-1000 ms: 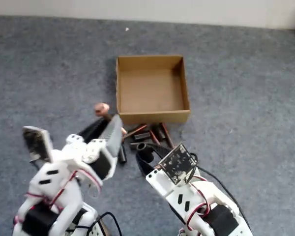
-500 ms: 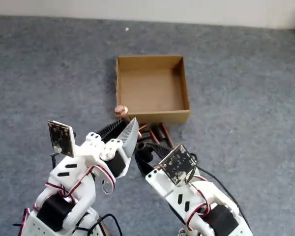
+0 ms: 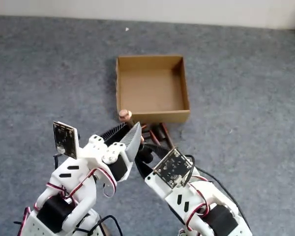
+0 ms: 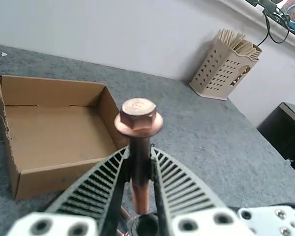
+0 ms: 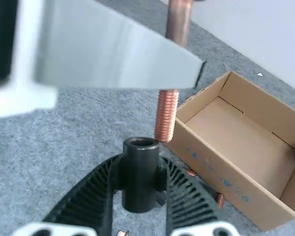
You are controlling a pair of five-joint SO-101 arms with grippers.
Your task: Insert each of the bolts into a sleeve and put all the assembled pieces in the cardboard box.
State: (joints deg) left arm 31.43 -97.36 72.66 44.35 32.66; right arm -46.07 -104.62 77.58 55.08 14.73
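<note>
My left gripper (image 4: 139, 169) is shut on a copper bolt (image 4: 139, 147), held upright with its hex head (image 3: 125, 115) on top. Its threaded tip (image 5: 165, 120) hangs just above the mouth of a black sleeve (image 5: 139, 172). My right gripper (image 5: 137, 189) is shut on that sleeve, held upright with its hole facing up. In the high view both grippers meet just in front of the cardboard box (image 3: 152, 88), the sleeve (image 3: 145, 152) beside the left fingers (image 3: 132, 138). The box is open with nothing inside.
Several loose copper bolts and black sleeves (image 3: 157, 132) lie on the grey carpet by the box's near wall. A beige perforated holder (image 4: 226, 64) stands against the far wall. The carpet around the box is open.
My left arm has swung right with the bolt, bringing it from left of the box corner to directly over the sleeve. The right gripper stayed in place with the sleeve.
</note>
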